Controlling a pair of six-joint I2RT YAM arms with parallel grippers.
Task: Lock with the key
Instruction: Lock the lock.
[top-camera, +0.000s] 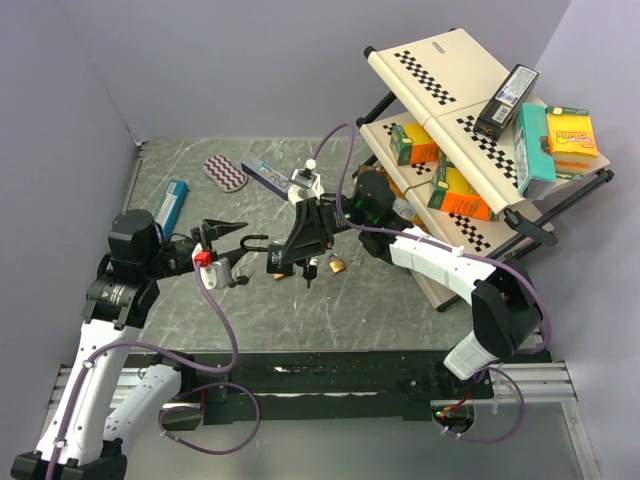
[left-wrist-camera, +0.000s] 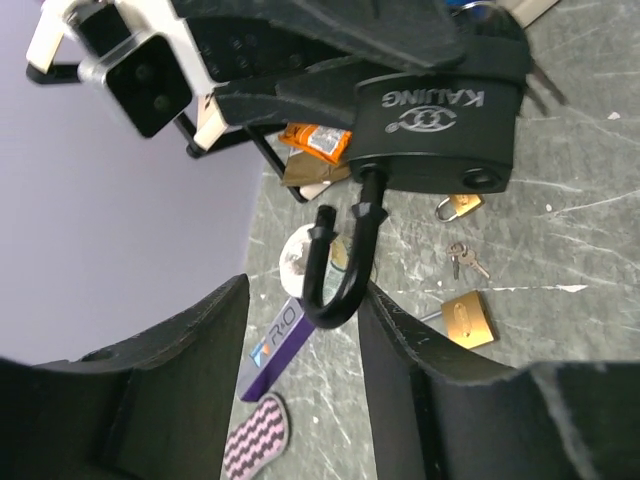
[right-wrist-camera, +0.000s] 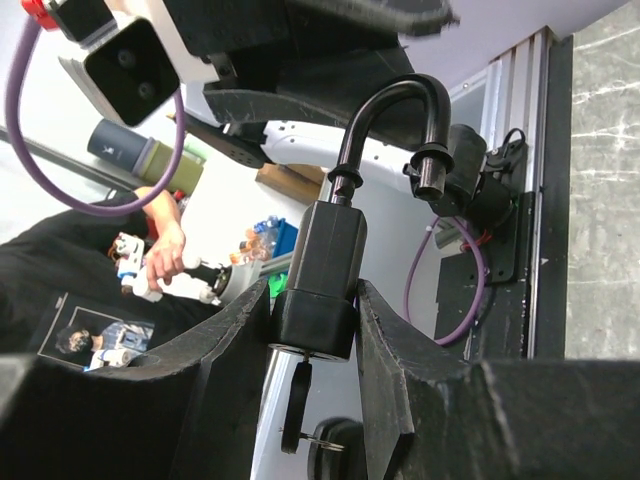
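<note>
The padlock (left-wrist-camera: 440, 110) is held in the air above the middle of the table (top-camera: 400, 310), between the two arms. It is a blocky black body with a matte casing and the raised word KAIJING on its face. Its rounded, glossy black shackle (left-wrist-camera: 345, 295) is sprung open, with one leg out of the body. A dark key (right-wrist-camera: 298, 400) hangs from the underside. The right gripper (right-wrist-camera: 315, 310) is clamped on the body, its broad black fingers pressing both flanks. That arm reaches in from the right with its elbow bent and its wrist turned towards the left arm. The left gripper (left-wrist-camera: 303, 300) is level with the lock, and its fingers are spread wide on either side of the shackle's bend. The bend lies close against one finger, though contact cannot be told. The left arm rises steeply from its base and folds forward. The tabletop below is grey-green marbled stone with white scuffs. On it lie a flat brass padlock (left-wrist-camera: 468, 318), a smaller brass lock (left-wrist-camera: 458, 206) and a pair of small keys (left-wrist-camera: 466, 258). Further back are a purple box (top-camera: 270, 177) and a zigzag-patterned pad (top-camera: 225, 172). Plain lavender-grey walls (top-camera: 250, 60) close in the space. At the right a tilted rack (top-camera: 440, 60) with checkered strips carries coloured cartons.
</note>
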